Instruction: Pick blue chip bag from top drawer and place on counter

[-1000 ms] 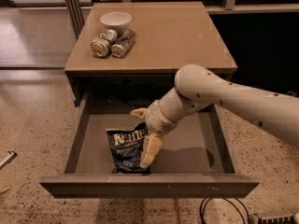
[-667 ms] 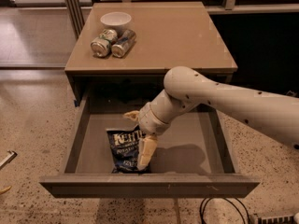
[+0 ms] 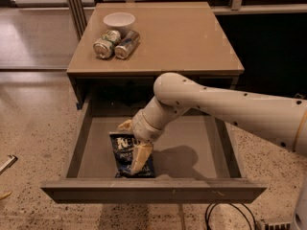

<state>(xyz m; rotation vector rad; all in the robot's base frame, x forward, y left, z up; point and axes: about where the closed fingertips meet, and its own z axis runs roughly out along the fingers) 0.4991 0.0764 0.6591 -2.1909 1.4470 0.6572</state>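
The blue chip bag (image 3: 120,150) lies flat on the bottom of the open top drawer (image 3: 153,191), left of centre and near the front panel. My gripper (image 3: 133,144) reaches down into the drawer right over the bag. Its fingers are spread apart: one finger (image 3: 140,158) lies across the bag's right half, the other (image 3: 126,125) sits just past the bag's far edge. The bag rests on the drawer bottom. The tan counter (image 3: 187,37) is the cabinet top behind the drawer. My white arm comes in from the right.
Two silver-green cans (image 3: 116,44) lie on their sides at the counter's back left, next to a white bowl (image 3: 119,20). A dark cable (image 3: 225,215) lies on the speckled floor in front of the drawer. A small object (image 3: 5,165) lies on the floor at far left.
My arm has swung left and lower into the drawer, bringing the gripper further over the bag. The bag has not moved.
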